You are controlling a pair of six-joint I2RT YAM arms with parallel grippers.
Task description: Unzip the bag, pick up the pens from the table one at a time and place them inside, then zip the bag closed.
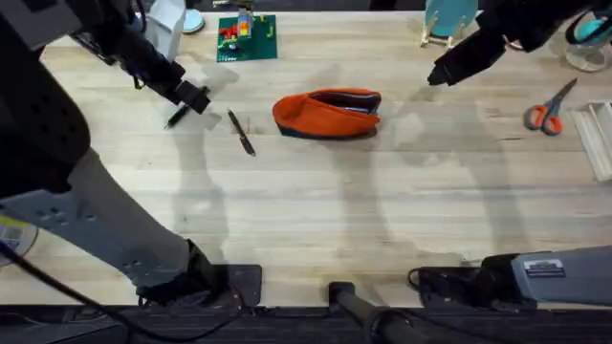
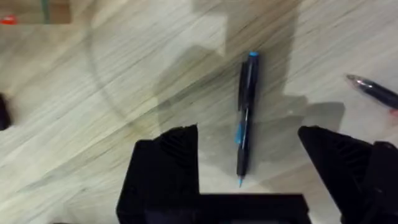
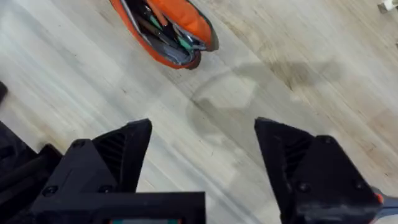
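The orange bag (image 1: pixel 328 114) lies on the table (image 1: pixel 306 220) at the middle back, its zipper open; its open mouth (image 3: pixel 168 28) shows several pens inside. One black pen (image 1: pixel 241 132) lies just left of the bag. A second black pen (image 1: pixel 176 118) with blue accents (image 2: pixel 245 118) lies farther left, directly under my left gripper (image 1: pixel 194 98), whose open fingers (image 2: pixel 171 155) straddle it from above without touching. My right gripper (image 1: pixel 440 72) hovers open right of the bag, holding nothing, its fingers (image 3: pixel 121 152) wide apart above bare wood.
Orange-handled scissors (image 1: pixel 548 112) lie at the far right. A green board with small colored pieces (image 1: pixel 246 38) sits at the back, and a wooden stand (image 1: pixel 445 27) at the back right. The second pen's tip (image 2: pixel 376 91) shows beside my left fingers.
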